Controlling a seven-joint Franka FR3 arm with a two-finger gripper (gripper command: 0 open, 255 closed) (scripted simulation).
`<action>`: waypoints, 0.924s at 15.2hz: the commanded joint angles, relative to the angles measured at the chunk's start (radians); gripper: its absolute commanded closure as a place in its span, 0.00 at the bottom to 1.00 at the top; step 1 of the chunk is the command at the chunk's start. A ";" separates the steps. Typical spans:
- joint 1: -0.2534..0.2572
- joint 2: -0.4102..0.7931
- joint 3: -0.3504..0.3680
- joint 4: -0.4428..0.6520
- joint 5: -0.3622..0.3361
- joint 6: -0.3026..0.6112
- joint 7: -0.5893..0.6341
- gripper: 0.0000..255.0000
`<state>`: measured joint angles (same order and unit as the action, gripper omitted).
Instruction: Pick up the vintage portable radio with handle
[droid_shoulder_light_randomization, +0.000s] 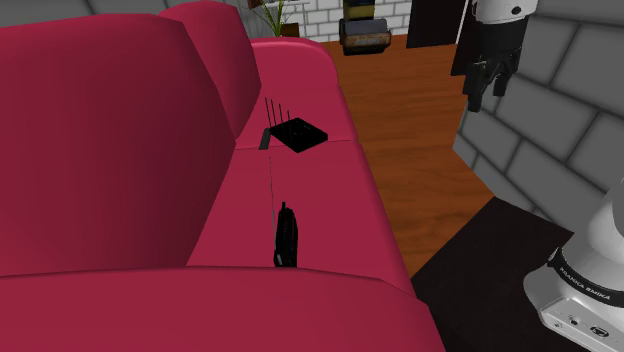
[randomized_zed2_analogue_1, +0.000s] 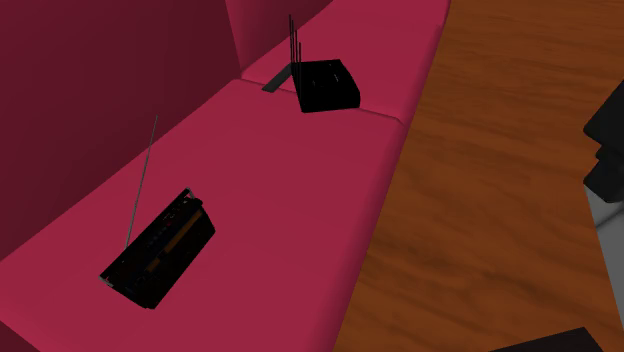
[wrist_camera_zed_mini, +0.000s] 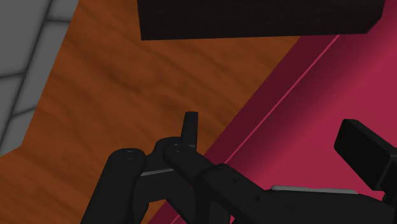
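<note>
The gripper (droid_shoulder_light_randomization: 487, 97) hung empty, fingers spread wide, well apart from the radio (droid_shoulder_light_randomization: 286, 237). Next, it probably needed to reach over.

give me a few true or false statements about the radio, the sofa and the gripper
1. The radio lies on the red sofa seat. True.
2. The gripper clasps the radio. False: it hangs open above the wooden floor, apart from the radio.
3. A second black device with several thin antennas sits on the sofa. True.
4. The two black devices touch. False: they lie apart, on different seat cushions.
</note>
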<state>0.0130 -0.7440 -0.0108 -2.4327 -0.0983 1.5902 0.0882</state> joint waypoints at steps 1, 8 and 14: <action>0.000 0.000 0.000 0.000 0.000 0.000 0.000 0.00; 0.044 0.053 0.160 -0.033 0.118 0.095 0.242 0.00; 0.068 0.167 0.298 -0.001 0.191 0.194 0.447 0.00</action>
<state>0.0790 -0.5999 0.2644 -2.4386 0.0827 1.7623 0.4988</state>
